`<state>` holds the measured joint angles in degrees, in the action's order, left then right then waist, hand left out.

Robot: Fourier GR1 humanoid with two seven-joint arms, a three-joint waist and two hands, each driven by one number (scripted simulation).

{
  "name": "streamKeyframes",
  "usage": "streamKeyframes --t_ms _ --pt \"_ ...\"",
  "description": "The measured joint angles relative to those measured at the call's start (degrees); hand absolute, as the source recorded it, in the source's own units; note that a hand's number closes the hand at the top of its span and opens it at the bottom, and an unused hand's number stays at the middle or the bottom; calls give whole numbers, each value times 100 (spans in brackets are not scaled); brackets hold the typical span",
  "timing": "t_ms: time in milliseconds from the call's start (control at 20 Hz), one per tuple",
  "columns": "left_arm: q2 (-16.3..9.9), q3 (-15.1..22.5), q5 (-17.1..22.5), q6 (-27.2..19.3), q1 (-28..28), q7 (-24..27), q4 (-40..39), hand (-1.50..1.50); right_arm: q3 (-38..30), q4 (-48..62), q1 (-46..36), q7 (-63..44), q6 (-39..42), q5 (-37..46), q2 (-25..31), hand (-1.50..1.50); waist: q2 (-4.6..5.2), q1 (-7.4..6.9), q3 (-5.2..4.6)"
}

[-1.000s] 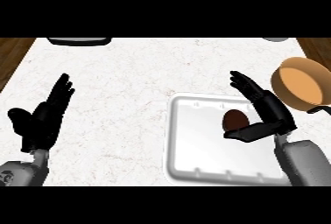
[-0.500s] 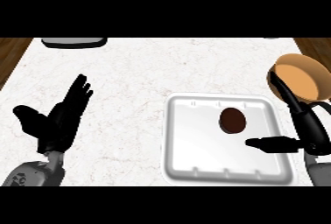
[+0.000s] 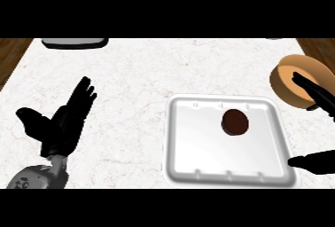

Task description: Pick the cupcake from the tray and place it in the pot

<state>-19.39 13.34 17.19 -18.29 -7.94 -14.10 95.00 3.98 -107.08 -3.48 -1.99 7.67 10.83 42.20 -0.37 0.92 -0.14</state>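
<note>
A dark brown cupcake (image 3: 235, 122) lies in the upper middle of the white tray (image 3: 196, 159) in the head view. The orange pot (image 3: 294, 77) stands at the right edge, just beyond the tray's far right corner. My right hand (image 3: 317, 93) shows at the right edge, open, fingers stretched over the pot's rim and thumb low by the tray's right corner. It sits to the right of the cupcake and does not touch it. My left hand (image 3: 62, 124) rests open on the left, fingers up, well away from the tray.
A grey object (image 3: 74, 42) sits at the counter's far edge on the left. Brown wood (image 3: 12, 53) borders the white marbled counter (image 3: 150, 75) on the left and at the far right corner.
My right hand has drawn back rightward off the tray, from beside the cupcake to the view's edge by the pot. The left hand has shifted slightly right. The cupcake has not moved.
</note>
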Motion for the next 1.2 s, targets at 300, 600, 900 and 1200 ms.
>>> streamKeyframes --t_ms 300,600,900,1200 --pt "100 22 -116 26 -81 -56 2 0 236 -465 -533 -1773 882 -189 272 -150 25 -93 2" --pt "218 -88 -188 174 -26 -17 -22 0 407 -264 -1085 -2853 1421 -221 -33 -150 35 -120 7" --pt "325 -199 -293 313 1 -67 -13 0 697 32 -1244 -3350 1766 125 -466 -150 37 -115 11" --pt "418 -305 -420 406 51 -178 88 0 869 266 -1135 -3416 2019 714 -712 -150 37 -106 13"
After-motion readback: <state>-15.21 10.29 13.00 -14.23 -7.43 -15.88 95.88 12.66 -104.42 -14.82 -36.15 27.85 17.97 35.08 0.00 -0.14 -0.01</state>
